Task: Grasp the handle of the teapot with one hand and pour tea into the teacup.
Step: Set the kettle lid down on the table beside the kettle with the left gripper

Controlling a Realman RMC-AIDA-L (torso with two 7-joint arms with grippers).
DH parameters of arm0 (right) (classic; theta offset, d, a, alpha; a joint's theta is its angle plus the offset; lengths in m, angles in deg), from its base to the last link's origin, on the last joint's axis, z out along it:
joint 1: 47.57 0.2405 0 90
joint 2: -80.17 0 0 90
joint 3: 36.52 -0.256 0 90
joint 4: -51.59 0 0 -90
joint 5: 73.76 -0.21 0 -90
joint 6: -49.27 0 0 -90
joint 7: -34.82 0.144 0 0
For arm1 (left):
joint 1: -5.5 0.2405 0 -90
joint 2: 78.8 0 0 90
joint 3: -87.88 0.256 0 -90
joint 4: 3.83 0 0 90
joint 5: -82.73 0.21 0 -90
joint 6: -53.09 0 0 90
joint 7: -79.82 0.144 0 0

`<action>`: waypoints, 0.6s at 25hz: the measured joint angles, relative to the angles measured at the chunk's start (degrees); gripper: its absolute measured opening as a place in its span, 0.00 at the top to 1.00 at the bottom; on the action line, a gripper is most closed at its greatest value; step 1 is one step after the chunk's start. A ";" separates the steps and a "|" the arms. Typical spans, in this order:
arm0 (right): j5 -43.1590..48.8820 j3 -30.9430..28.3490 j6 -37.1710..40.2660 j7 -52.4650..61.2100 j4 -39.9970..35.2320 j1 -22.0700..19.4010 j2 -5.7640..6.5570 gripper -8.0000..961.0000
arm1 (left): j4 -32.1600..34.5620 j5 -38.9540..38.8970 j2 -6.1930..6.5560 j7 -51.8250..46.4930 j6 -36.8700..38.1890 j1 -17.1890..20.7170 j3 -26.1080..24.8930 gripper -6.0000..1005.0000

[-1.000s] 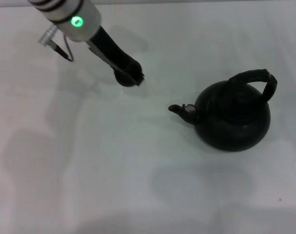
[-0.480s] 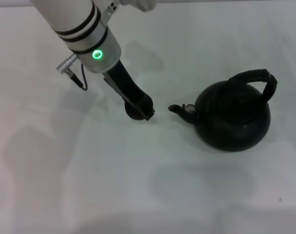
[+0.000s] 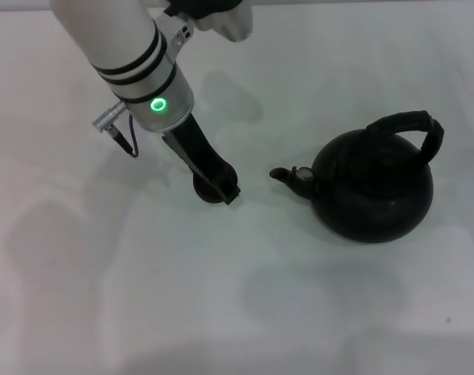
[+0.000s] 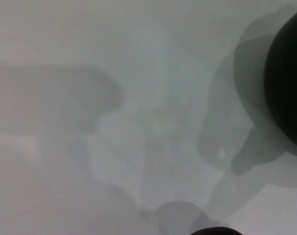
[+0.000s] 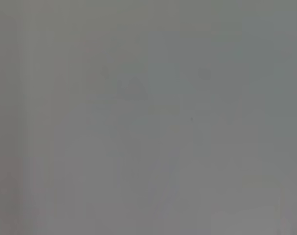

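Note:
The large round black teapot [image 3: 373, 187] stands on the table at the right in the head view. Its ribbed black handle [image 3: 408, 123] arches over its top, and its short spout [image 3: 283, 174] points left. My left gripper [image 3: 219, 186] is low over the table just left of the spout, shut on the tiny dark teacup [image 3: 206, 191]; whether the cup touches the table I cannot tell. In the left wrist view the teapot [image 4: 287, 83] fills the edge, and a dark sliver [image 4: 214, 231], likely the cup's rim, shows. The right gripper is out of view.
The white table [image 3: 143, 297] stretches all round the teapot and cup. The left arm [image 3: 135, 62] reaches in from the far left. The right wrist view shows only a plain grey surface [image 5: 148, 117].
My left gripper has carried the teacup from the far left toward the teapot's spout, then a little lower and leftward. The teapot has not moved.

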 joint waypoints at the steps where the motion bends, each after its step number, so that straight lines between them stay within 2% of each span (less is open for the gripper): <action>1: 0.01 0.00 -0.03 0.00 0.00 0.07 -0.02 0.09 | -0.33 -0.14 -0.05 0.00 0.42 0.00 0.29 0.29; 15: -0.06 -0.09 -0.27 0.00 0.00 0.25 -0.04 0.09 | -1.33 -3.08 -0.26 0.35 3.18 0.87 2.93 0.29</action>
